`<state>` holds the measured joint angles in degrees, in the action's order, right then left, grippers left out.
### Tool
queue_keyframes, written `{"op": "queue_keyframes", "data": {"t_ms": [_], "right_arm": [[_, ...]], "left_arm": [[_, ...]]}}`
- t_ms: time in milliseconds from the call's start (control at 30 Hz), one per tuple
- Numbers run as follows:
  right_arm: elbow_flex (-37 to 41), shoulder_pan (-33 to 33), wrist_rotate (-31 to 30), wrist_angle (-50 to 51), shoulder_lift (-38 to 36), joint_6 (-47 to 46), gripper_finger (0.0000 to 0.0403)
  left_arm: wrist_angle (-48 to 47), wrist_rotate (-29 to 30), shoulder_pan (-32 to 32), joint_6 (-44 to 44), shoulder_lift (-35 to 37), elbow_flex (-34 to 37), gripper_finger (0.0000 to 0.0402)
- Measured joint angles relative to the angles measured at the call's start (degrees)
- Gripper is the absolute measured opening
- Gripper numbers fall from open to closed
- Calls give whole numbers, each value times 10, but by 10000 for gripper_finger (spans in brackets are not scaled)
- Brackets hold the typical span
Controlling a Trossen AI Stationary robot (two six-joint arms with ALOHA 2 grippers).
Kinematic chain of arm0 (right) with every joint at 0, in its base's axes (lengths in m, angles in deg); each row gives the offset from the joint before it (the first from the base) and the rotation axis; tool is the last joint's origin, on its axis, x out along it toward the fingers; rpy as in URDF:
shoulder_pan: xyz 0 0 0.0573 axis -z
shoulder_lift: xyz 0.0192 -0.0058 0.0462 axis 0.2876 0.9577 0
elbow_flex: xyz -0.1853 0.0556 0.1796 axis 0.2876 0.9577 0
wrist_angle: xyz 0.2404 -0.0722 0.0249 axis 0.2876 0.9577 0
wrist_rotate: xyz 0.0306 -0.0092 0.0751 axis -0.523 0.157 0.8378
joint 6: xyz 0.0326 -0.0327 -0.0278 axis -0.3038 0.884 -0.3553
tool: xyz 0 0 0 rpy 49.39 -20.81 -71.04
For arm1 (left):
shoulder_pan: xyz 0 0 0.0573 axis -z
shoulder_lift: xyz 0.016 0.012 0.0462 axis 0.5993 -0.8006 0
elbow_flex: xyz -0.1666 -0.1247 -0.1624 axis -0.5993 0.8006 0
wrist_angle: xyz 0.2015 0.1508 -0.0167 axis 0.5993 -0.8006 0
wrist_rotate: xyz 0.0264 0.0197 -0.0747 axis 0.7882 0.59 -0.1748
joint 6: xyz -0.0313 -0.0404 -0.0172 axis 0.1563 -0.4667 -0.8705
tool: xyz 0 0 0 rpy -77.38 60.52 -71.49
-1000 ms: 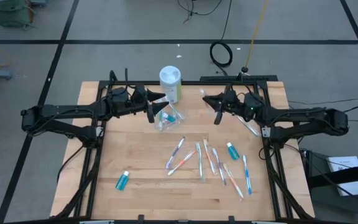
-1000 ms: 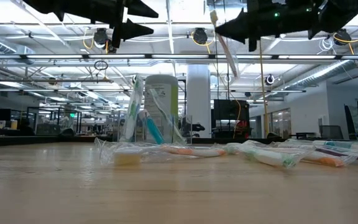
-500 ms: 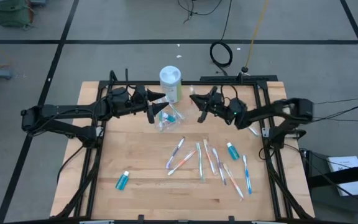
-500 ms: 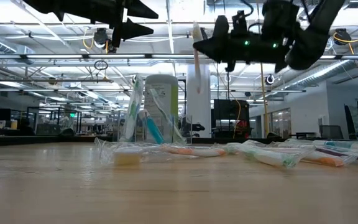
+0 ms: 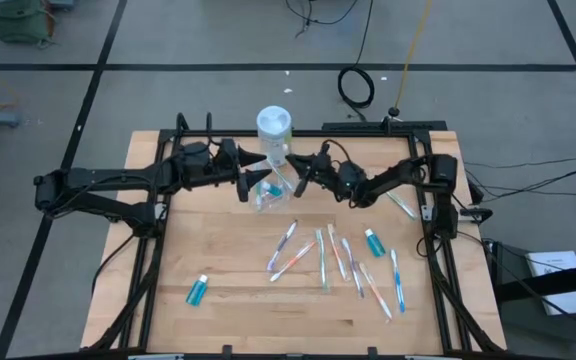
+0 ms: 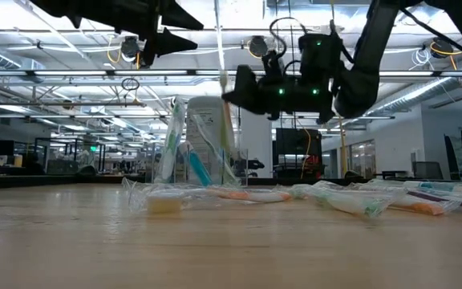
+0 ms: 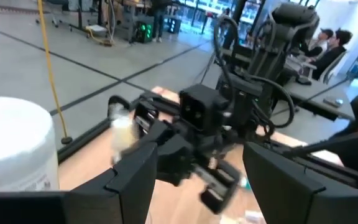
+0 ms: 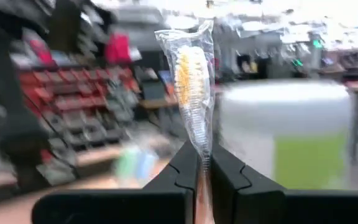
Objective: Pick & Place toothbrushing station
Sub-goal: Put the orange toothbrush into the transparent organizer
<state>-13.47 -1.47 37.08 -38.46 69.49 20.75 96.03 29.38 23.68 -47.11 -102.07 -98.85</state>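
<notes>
The clear plastic holder (image 5: 269, 194) stands on the table just in front of the white, green-labelled canister (image 5: 274, 130), with several toothbrushes standing in it; it also shows in the low view (image 6: 200, 164). My left gripper (image 5: 258, 170) is open and empty, hovering at the holder's left. My right gripper (image 5: 303, 170) is at the holder's right, above the table, shut on a wrapped toothbrush (image 8: 192, 74) with orange-yellow bristles. In the low view the toothbrush (image 6: 222, 56) stands upright in the right gripper (image 6: 237, 90), beside the canister. My right gripper pinches the wrapped toothbrush's handle (image 8: 201, 155) between its two fingers (image 8: 185, 168). The brush runs across the fingertips, bristle head up, handle down and still in its clear wrapper. In the low view it stands about upright, clear of the table.
Several wrapped toothbrushes (image 5: 338, 255) lie loose on the wood at centre right, one more (image 5: 400, 205) by the right arm. Small teal tubes lie at the right (image 5: 373, 242) and near left (image 5: 197, 289). The right arm (image 7: 210, 124) fills the left wrist view.
My right gripper has moved toward the table's left edge, from over the right side to just beside the holder and canister, carrying the wrapped toothbrush, and has come somewhat lower. My left gripper has kept still.
</notes>
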Motion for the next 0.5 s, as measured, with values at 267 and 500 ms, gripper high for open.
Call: {"op": "queue_keyframes", "data": {"t_ms": [267, 500], "right_arm": [[1, -1, -12, 114, 1, -40, 15], [1, 0, -14, 129, 1, -40, 41]], "left_arm": [[-31, 0, 16, -3, 0, 0, 244], [-31, 0, 39, -6, 0, 0, 244]]}}
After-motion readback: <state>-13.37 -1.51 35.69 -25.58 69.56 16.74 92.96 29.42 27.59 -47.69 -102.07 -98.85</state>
